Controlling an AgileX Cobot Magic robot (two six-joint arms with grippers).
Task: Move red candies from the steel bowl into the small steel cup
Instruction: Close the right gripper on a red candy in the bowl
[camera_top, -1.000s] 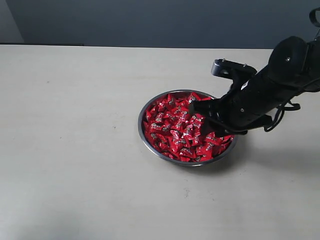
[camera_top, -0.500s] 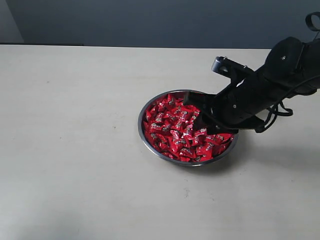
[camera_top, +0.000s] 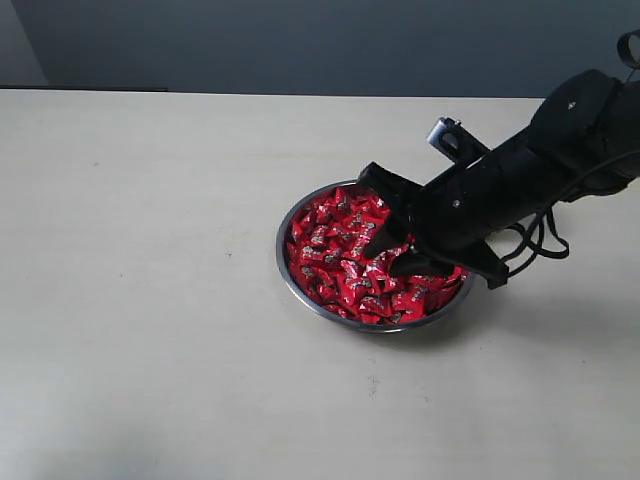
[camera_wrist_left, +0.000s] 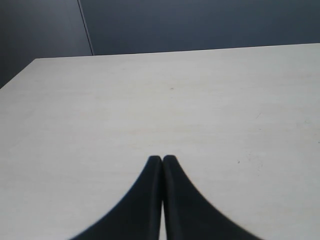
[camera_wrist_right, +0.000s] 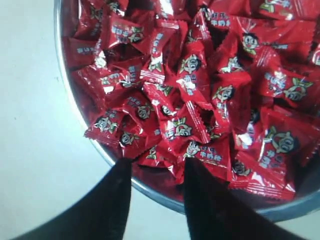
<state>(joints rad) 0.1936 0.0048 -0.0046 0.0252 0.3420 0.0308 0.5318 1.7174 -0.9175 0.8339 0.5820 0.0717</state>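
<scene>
Tabletop (camera_top: 150, 300), pale and matt, runs across the whole exterior view, with a dark grey-blue wall (camera_top: 300, 40) behind it at 12 o'clock. The left gripper (camera_wrist_left: 162, 160) shows only in the left wrist view. Its two black fingers (camera_wrist_left: 145, 200) are pressed together tip to tip with nothing between them, above bare table (camera_wrist_left: 150, 100).

Just to the 3 o'clock side of the table's middle in the exterior view sits the steel bowl (camera_top: 279, 252), wide, shallow and shiny, with a thin rim. The red candies (camera_top: 335, 255) fill it nearly to the rim in a loose heap. They are small square pieces in glossy red wrappers with a pale printed mark at the centre.

The right gripper (camera_top: 385, 257) is over the bowl's inner part, a little toward 3 o'clock from the bowl's centre. Its jaws are spread, one finger nearer 11 o'clock and the other nearer 5 o'clock. In the right wrist view the gripper (camera_wrist_right: 157, 165) has a wide gap between its dark fingers (camera_wrist_right: 117, 205). Through the gap show loose candies (camera_wrist_right: 190, 75) and a stretch of the bowl's rim (camera_wrist_right: 150, 189). No wrapper is pinched between the fingers, and I cannot tell whether the tips press on the candies.

The black arm (camera_top: 560, 140) slants down to the bowl from 2 o'clock, entering at the right edge of the exterior view, and a loop of black cable (camera_top: 545, 240) hangs under it
</scene>
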